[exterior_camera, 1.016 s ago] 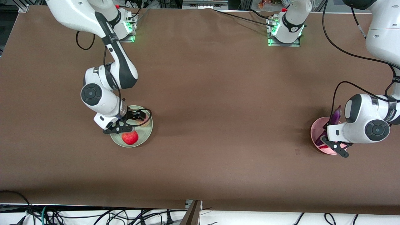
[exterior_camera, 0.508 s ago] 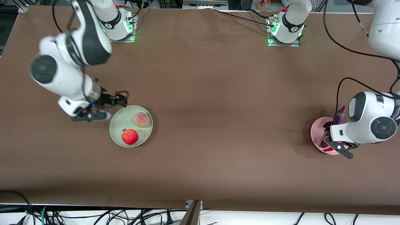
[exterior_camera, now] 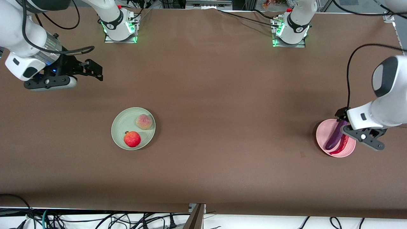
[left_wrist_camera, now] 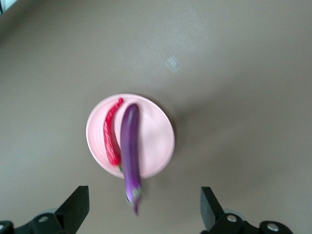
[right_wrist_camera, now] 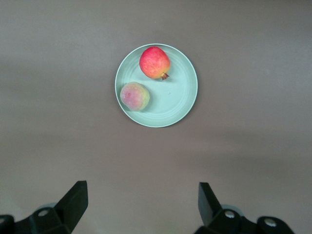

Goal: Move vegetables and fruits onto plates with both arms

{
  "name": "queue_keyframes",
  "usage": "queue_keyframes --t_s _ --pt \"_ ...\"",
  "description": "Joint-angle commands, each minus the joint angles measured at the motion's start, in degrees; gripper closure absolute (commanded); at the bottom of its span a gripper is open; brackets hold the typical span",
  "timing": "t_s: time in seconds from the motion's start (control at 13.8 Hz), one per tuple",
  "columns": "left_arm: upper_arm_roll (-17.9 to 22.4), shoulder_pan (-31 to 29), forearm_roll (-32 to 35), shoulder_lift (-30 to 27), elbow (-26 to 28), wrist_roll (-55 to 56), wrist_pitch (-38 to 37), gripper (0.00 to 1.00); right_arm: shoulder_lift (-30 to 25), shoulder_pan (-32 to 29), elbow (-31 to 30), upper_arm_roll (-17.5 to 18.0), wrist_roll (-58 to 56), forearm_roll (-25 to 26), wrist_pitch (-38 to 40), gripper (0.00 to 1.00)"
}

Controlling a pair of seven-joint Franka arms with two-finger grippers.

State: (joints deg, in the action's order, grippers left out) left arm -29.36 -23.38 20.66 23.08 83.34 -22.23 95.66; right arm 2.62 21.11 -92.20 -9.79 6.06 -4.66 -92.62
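Note:
The pale green plate [exterior_camera: 119, 127] holds the red pomegranate [exterior_camera: 132, 139] and the yellowish-pink peach [exterior_camera: 144, 121]; the plate [right_wrist_camera: 178, 100], pomegranate [right_wrist_camera: 154, 62] and peach [right_wrist_camera: 135, 96] also show in the right wrist view. The pink plate [exterior_camera: 321, 135] holds the purple eggplant [exterior_camera: 334, 137] and the red chili [exterior_camera: 339, 148] side by side. In the left wrist view the eggplant [left_wrist_camera: 129, 146] overhangs the pink plate's [left_wrist_camera: 158, 131] rim beside the chili [left_wrist_camera: 111, 136]. My left gripper [exterior_camera: 342, 121] is open and empty above the pink plate's edge [left_wrist_camera: 144, 209]. My right gripper [exterior_camera: 95, 70] is open and empty, high over bare table [right_wrist_camera: 141, 202].
The two arm bases [exterior_camera: 120, 24] [exterior_camera: 291, 28] stand on the table's edge farthest from the front camera. Cables hang along the nearest edge [exterior_camera: 95, 219]. A small mark [exterior_camera: 302, 154] is on the brown cloth beside the pink plate.
My right gripper left the green plate and rose toward its base end. My left gripper let go of the eggplant, which now lies on the pink plate, and lifted.

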Motion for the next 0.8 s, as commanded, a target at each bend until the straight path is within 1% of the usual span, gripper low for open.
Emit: queue_keyframes --t_s 0.0,0.07,0.15,0.22,0.29,0.36,0.58,0.65,0.73 --pt "-1.1 -0.3 -5.0 -2.3 -7.5 3.5 -11.3 0.0 2.1 0.1 2.6 -1.5 -2.2 0.3 1.7 0.0" --pt "-1.0 -0.4 -6.2 -2.3 -11.2 3.4 -15.3 0.0 2.1 0.1 2.6 -1.5 -2.3 0.3 1.7 0.0" --pt "-1.0 -0.7 -7.4 -2.3 -13.5 3.3 -17.2 0.0 2.0 0.1 2.6 -1.5 -2.5 0.3 1.7 0.0" --pt "-0.9 -0.8 -8.7 -2.3 -14.3 3.5 -17.5 0.0 1.9 0.1 2.7 -1.5 -2.5 0.4 1.7 0.0" --pt "-0.6 -0.8 -8.4 -2.3 -14.9 3.7 -17.6 0.0 1.9 0.1 2.7 -2.2 -2.3 0.2 1.7 0.0" --pt "-0.6 -0.8 -8.8 -2.9 -14.0 5.5 -17.9 0.0 1.8 0.1 2.8 -2.5 -2.3 0.2 1.7 0.0" --pt "-0.9 -0.8 -9.2 -3.1 -13.9 11.3 -18.6 0.0 1.5 0.1 3.1 -2.6 -2.5 0.7 2.4 0.0" --pt "-0.6 0.1 -9.3 -2.9 -14.1 12.6 -18.2 0.0 1.5 0.1 3.7 -2.7 -2.5 0.7 2.4 0.0" --pt "2.4 5.3 -8.2 -5.0 -13.3 14.3 -16.3 0.0 1.5 0.1 3.7 -2.9 -2.5 0.8 2.5 0.0"
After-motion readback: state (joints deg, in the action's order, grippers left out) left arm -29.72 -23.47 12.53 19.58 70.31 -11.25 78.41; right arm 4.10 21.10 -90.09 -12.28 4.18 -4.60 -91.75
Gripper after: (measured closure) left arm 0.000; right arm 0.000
